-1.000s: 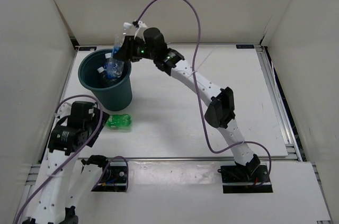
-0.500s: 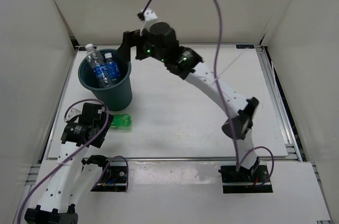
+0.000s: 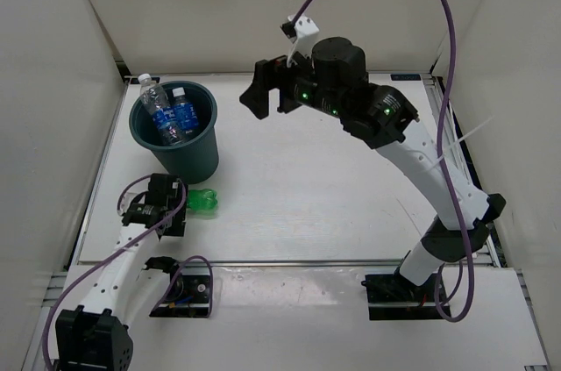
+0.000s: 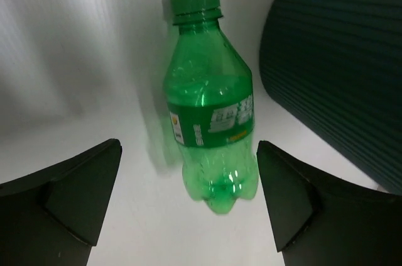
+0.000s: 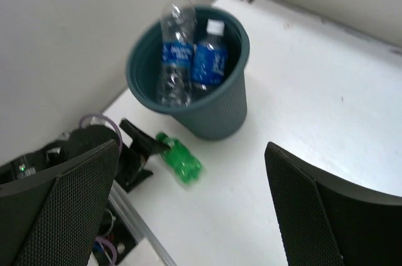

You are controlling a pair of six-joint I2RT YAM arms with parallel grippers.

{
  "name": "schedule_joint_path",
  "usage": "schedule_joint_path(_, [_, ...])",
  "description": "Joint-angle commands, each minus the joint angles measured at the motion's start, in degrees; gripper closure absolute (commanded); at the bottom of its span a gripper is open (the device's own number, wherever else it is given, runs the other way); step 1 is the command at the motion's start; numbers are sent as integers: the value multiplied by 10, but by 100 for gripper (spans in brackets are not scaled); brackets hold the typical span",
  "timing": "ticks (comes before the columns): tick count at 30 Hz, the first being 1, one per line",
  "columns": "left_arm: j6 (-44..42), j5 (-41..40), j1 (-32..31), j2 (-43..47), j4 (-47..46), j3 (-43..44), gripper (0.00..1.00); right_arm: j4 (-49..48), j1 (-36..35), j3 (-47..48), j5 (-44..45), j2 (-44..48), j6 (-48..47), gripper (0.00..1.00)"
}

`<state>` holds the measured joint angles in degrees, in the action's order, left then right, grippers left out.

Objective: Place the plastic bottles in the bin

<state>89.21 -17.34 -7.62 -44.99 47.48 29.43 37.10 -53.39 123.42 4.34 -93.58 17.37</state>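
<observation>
A green bottle [image 4: 210, 102] with a green cap lies on its side on the white table, just in front of the teal bin [image 3: 197, 156]. My left gripper [image 3: 181, 204] sits low over the bottle's cap end, open, without touching it. Two clear bottles with blue labels [image 3: 156, 108] [image 3: 181, 113] stand leaning inside the bin. My right gripper [image 3: 266, 96] hangs high above the table to the right of the bin, open and empty. In the right wrist view the bin [image 5: 220, 115] and the green bottle [image 5: 181, 159] lie far below.
White walls close in the table on the left, back and right. The bin stands near the back left corner. A metal rail [image 3: 263, 263] runs along the table's near edge. Purple cables loop from both arms.
The right gripper opened and let a blue-labelled bottle fall into the bin, then rose and swung right. The left gripper dropped down toward the green bottle.
</observation>
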Motion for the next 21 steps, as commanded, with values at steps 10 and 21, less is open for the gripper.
schedule_joint_path(10, [18,112,55,-27,-133,-98,37,70,5,-30,18,33,-15,0])
schedule_joint_path(21, [-1,129,68,183,252,53,55,57,34,-74,13,33,4,0])
